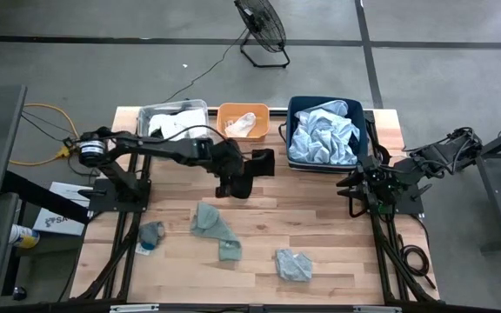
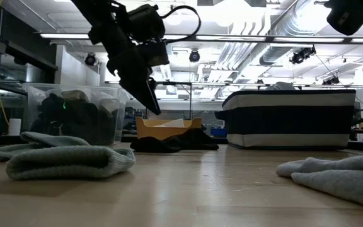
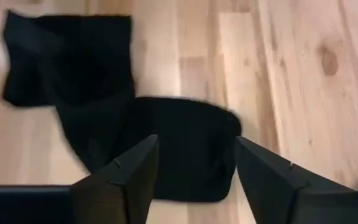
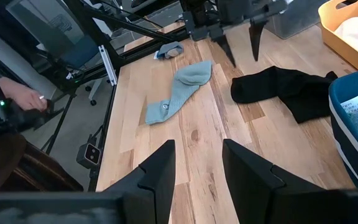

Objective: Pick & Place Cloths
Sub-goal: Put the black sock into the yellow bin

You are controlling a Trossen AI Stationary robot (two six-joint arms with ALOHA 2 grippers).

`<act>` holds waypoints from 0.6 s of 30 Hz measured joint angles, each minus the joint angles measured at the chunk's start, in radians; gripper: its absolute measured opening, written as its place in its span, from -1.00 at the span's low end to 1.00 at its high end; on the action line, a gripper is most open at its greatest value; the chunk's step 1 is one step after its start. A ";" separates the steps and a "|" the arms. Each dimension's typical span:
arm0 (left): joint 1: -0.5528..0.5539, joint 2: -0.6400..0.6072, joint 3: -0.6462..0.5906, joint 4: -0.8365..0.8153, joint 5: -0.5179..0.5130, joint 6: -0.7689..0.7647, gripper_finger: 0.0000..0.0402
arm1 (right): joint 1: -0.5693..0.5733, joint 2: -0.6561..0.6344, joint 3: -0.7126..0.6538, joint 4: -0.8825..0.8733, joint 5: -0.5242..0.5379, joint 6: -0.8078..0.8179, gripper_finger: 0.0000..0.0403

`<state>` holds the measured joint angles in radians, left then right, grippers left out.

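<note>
Left gripper is held open and empty directly above the black cloth; right gripper, far right, also open, empty.

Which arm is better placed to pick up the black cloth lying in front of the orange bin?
Left. The left gripper hangs open directly above the black cloth, fingers straddling it in its wrist view. The right gripper waits open at the table's right edge, well away.
</note>
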<state>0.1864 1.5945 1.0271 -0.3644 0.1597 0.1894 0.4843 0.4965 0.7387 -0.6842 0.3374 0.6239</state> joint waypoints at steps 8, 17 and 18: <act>-0.017 0.082 0.000 0.117 -0.051 0.011 0.17 | 0.000 0.000 0.000 0.000 0.000 0.000 -0.38; -0.003 0.156 0.000 0.204 -0.179 0.043 0.43 | 0.000 0.000 0.000 0.000 0.000 0.000 -0.38; -0.003 0.169 0.000 0.209 -0.193 0.043 0.46 | 0.000 0.000 0.000 0.000 0.000 0.000 -0.38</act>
<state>0.1833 1.7634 1.0271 -0.1549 -0.0333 0.2325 0.4843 0.4965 0.7387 -0.6842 0.3374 0.6239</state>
